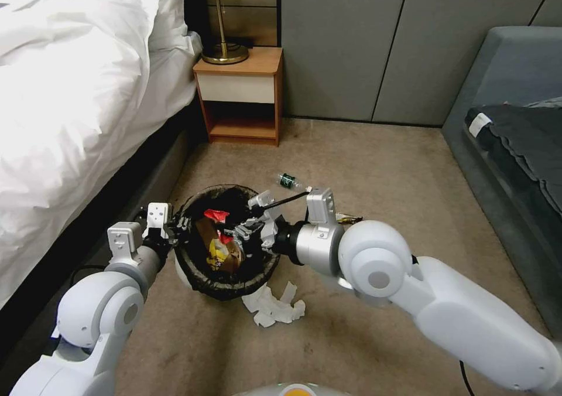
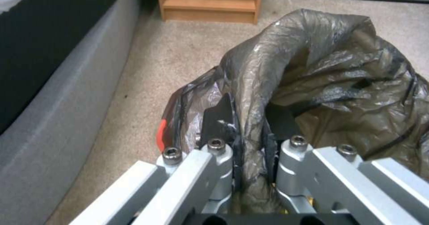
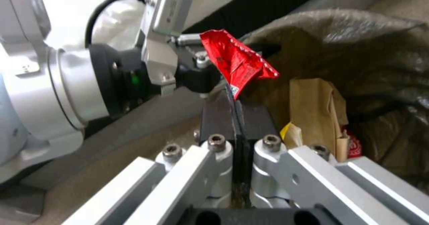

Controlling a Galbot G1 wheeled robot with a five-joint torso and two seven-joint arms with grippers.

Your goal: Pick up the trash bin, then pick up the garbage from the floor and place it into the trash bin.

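Left pincer (image 1: 175, 232) is clamped on the bin (image 1: 225, 279) rim and liner, bin beside the bed (image 1: 76, 91). Right pincer (image 3: 235, 94) hangs over the bin mouth, pressed together on a red packet (image 3: 234, 62).

Risks, my read:
- Packet held by one thin corner; it could catch on the pads.
- Left grip is mostly liner film, so the bin could sag or tip.

Floor is tan carpet: tissues (image 1: 274, 307) by the bin, bottle (image 1: 288, 180) toward the nightstand (image 1: 240, 94).
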